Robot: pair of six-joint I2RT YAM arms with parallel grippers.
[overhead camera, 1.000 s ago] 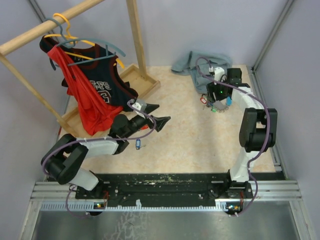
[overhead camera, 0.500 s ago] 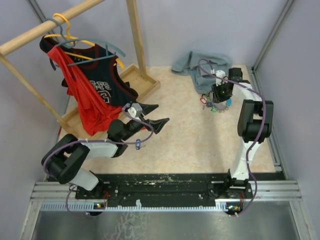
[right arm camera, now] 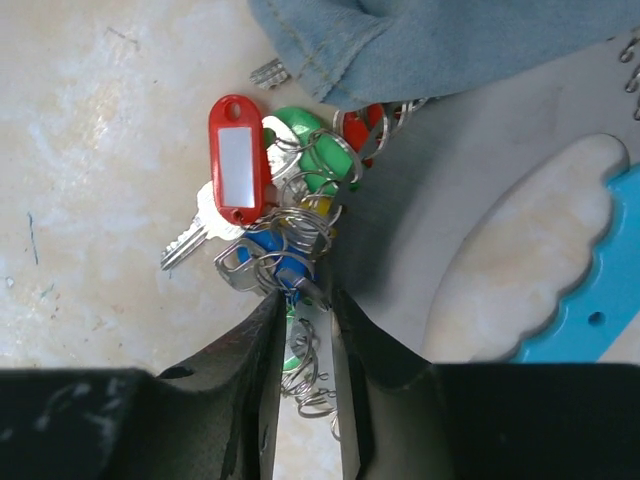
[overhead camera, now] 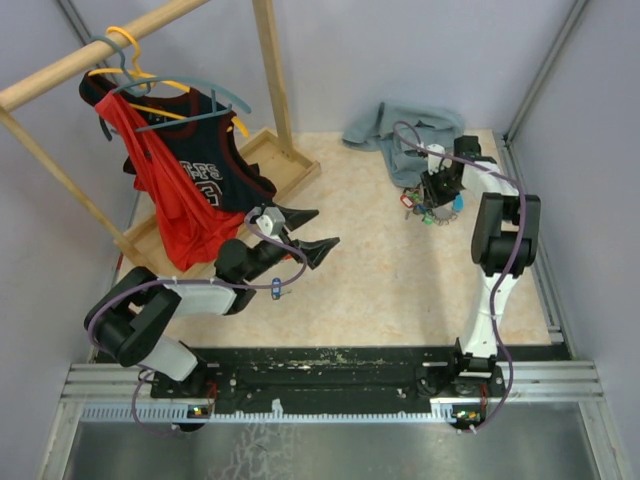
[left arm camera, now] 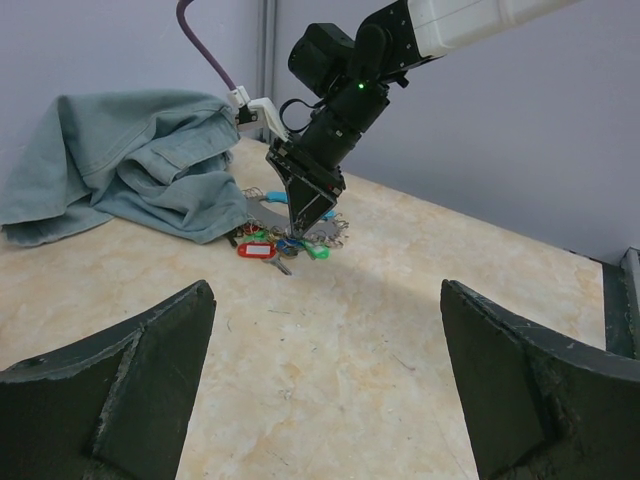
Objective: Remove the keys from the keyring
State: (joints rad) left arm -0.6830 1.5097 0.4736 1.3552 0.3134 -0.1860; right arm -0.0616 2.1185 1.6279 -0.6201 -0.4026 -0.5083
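**Right arm (overhead camera: 497, 238) bears down on the key bunch at the far right of the tabletop (overhead camera: 380, 270).**
In the past second its elbow has drawn in and it stands steeper. The left fingers (left arm camera: 110, 390) wait wide, holding nothing. Beside the grey cloth (right arm camera: 450, 40), the right fingers (right arm camera: 250, 345) are narrow, pinching the keyring (right arm camera: 295, 265). The keys (right arm camera: 195, 235) look still strung on, so removal seems only now to begin.

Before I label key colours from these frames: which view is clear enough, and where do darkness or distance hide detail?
Right wrist view: keys and red tag sharp, evenly lit; its own jaws near-black. Left wrist view: the keys are small and distant, beneath the right gripper. Top external view: just coloured specks.
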